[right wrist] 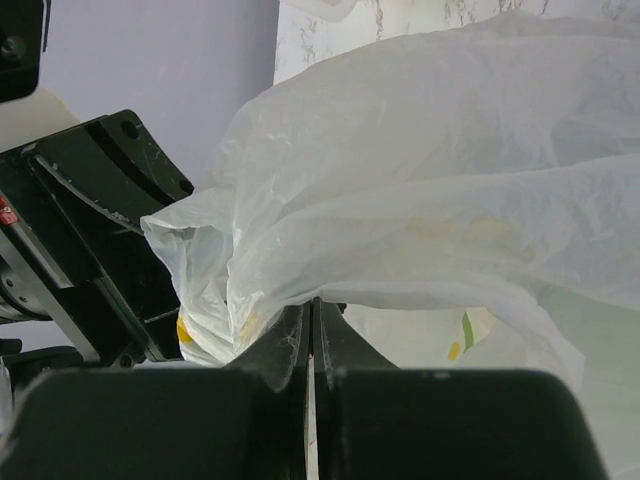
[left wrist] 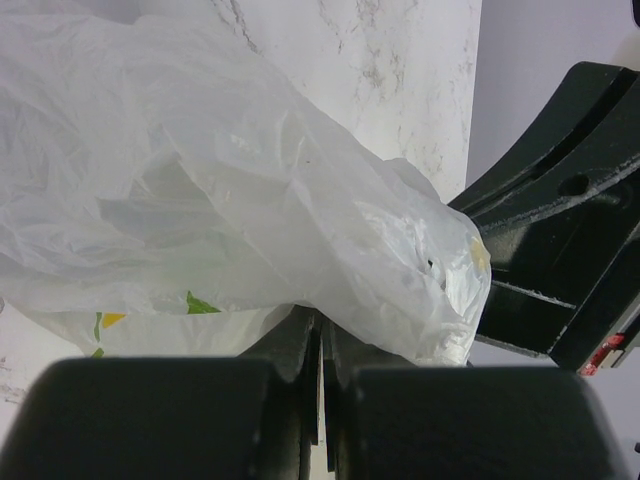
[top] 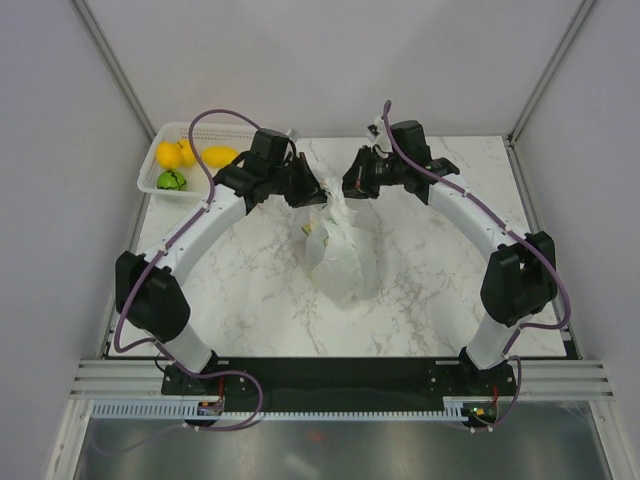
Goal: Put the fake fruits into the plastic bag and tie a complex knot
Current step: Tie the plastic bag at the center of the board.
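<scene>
Left end effector and right end effector both look clamped fully together to me, each pinching thin film at the top of the plastic bag. It sits bulging mid-bench, between them. Yellow fake fruits and a green fruit lie in the white basket at the far-left corner.

White marble-pattern table, grey veins. Plain pale grey walls on three sides; metal posts in rear corners. Even, diffuse light.
</scene>
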`<move>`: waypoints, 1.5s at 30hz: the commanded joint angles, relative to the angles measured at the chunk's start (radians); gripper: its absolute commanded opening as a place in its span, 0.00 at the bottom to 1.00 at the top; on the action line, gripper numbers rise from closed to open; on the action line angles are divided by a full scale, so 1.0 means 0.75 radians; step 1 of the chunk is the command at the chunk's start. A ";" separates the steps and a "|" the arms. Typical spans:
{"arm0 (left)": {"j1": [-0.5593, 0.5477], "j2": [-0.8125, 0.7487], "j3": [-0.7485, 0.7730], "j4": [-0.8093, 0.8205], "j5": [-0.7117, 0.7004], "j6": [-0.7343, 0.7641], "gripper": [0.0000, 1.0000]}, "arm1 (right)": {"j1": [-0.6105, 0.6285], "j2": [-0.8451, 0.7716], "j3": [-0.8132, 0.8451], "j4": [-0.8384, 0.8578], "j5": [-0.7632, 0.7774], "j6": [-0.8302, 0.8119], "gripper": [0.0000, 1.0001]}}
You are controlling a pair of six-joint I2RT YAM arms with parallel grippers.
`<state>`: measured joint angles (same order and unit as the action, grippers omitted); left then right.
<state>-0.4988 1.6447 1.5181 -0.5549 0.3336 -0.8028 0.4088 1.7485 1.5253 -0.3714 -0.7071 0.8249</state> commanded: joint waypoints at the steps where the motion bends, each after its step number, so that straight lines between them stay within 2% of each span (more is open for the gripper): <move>1: -0.004 -0.103 0.040 0.016 0.007 0.037 0.02 | -0.009 -0.030 0.050 -0.004 0.047 -0.038 0.00; 16: 0.049 -0.233 0.007 -0.109 0.024 0.111 0.03 | -0.030 -0.047 0.081 -0.059 0.118 -0.079 0.00; 20: 0.074 -0.266 -0.024 -0.123 0.052 0.109 0.10 | -0.030 -0.053 0.085 -0.059 0.125 -0.079 0.00; 23: 0.086 -0.283 -0.052 -0.125 0.075 0.101 0.10 | -0.032 -0.061 0.089 -0.061 0.139 -0.079 0.00; 31: 0.088 -0.301 -0.099 -0.129 0.205 0.115 0.11 | -0.038 -0.061 0.122 -0.088 0.157 -0.085 0.00; 45: 0.076 -0.277 -0.241 -0.125 0.404 0.011 0.16 | -0.038 -0.057 0.126 -0.084 0.159 -0.067 0.00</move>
<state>-0.4362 1.4456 1.3582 -0.6567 0.5632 -0.7650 0.3832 1.7458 1.5814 -0.4423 -0.6006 0.7738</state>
